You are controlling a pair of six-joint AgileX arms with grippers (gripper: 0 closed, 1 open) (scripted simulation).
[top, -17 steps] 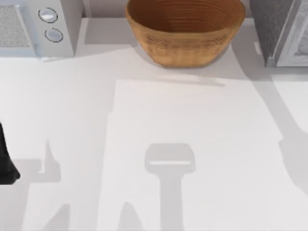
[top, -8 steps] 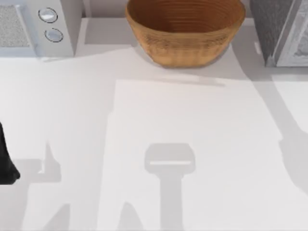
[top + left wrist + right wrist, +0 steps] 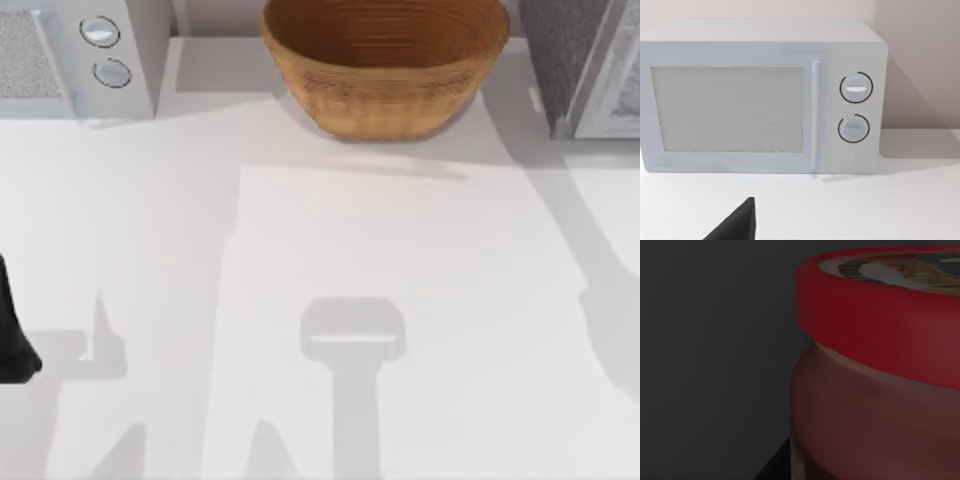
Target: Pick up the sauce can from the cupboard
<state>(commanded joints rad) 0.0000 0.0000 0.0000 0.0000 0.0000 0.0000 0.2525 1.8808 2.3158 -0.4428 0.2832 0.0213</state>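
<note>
The sauce can [image 3: 875,405] looms very close in the right wrist view, with a red lid bearing a dark-and-cream emblem over an orange-brown body, in a dim grey space. A dark part of my right gripper [image 3: 776,466] sits right beside the can's base. The cupboard [image 3: 578,62] stands at the table's back right in the top view. My left gripper [image 3: 12,340] is parked at the table's left edge.
A woven basket [image 3: 386,62] stands at the back middle. A white microwave [image 3: 75,55] with two dials occupies the back left and faces the left wrist camera as the microwave [image 3: 760,95].
</note>
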